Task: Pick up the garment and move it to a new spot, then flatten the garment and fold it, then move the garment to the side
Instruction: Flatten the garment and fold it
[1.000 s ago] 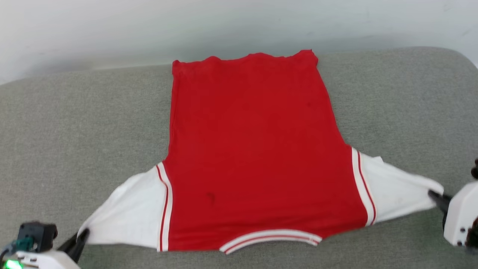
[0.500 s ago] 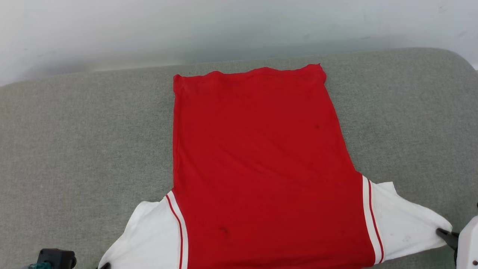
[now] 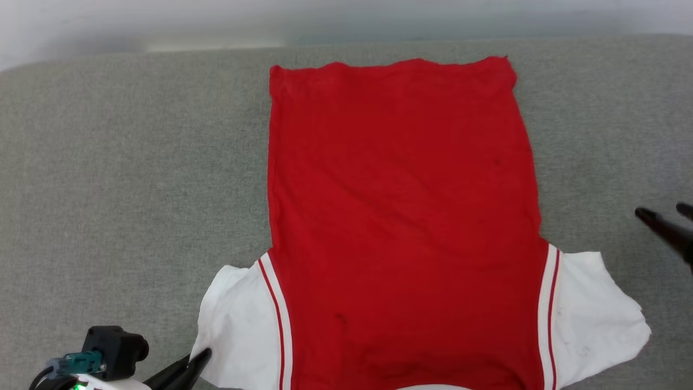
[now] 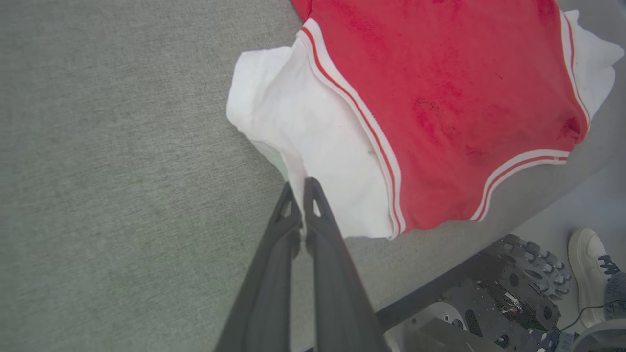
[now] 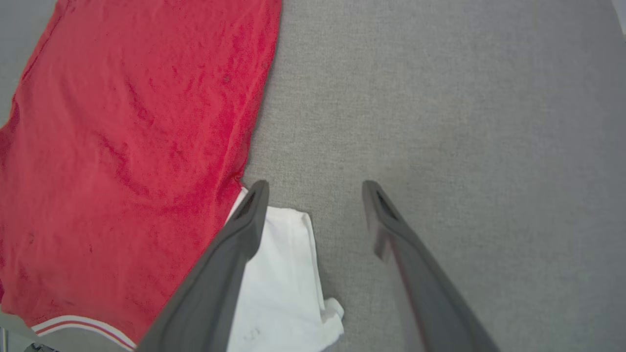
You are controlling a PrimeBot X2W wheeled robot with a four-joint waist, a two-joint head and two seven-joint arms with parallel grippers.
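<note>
The garment, a red jersey T-shirt with white short sleeves, lies spread flat in the middle of the grey cloth-covered tabletop. Its plain red side faces up. In the head view the straight hem is at 12 o'clock, toward the pale wall, and the striped collar end is at 6 o'clock, cut off by the bottom edge. The body is smooth, with only slight ripples along the hem.

The left sleeve fans out toward 7 o'clock, a little bunched at its outer edge. The left gripper comes in from 7 o'clock, and its fingers are clenched on the edge of that sleeve. In the left wrist view the two dark fingers are pressed together with white cloth pinched at their tips, and the sleeve drapes away from them toward 1 o'clock. The white-and-red collar trim lies near the tabletop's front edge. Beyond that edge are the robot's wheeled base and a person's white shoe on the floor.

The right sleeve lies loose at 4 o'clock, crumpled at its tip. The right gripper is at 3 o'clock, apart from the sleeve, with its fingers released and spread wide, holding nothing. In the right wrist view one finger overlaps the white sleeve and the other is over bare tabletop.
</note>
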